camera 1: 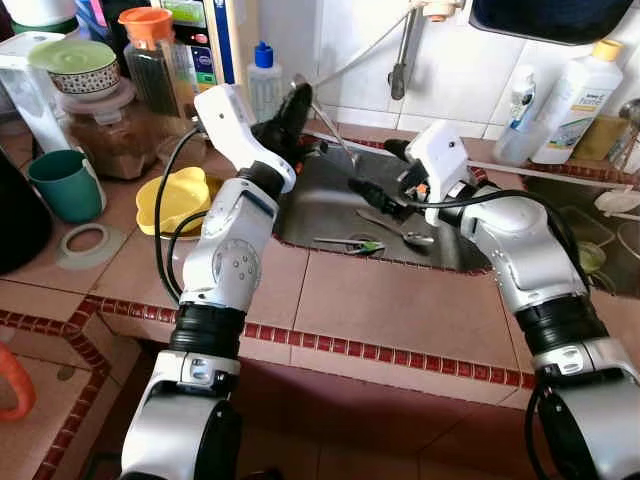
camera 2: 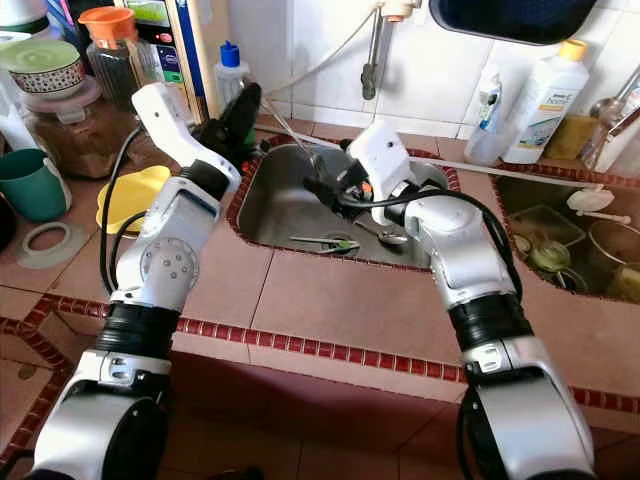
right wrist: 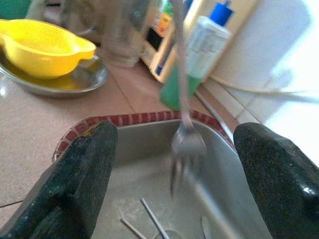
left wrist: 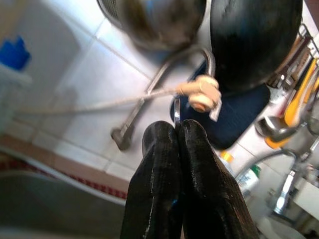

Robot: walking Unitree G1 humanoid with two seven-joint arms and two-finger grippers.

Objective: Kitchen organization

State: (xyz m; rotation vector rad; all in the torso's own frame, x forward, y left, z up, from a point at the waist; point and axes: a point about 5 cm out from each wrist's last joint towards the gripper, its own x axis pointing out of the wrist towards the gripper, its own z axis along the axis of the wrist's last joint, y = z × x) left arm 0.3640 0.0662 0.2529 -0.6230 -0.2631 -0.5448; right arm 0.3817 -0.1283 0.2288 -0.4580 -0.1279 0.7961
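Steel fork [right wrist: 187, 142] hangs tines-down over the sink [camera 1: 320, 205], pinched at its handle tip by the left gripper [camera 1: 292, 112]; the right gripper [right wrist: 174, 164] waits below, fingers spread. Such a thin hold could slip, dropping it among the cutlery [camera 1: 352, 243].

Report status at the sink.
Left gripper shut on fork above sink. Right gripper open, facing fork. Spoon and utensils lie in the basin.
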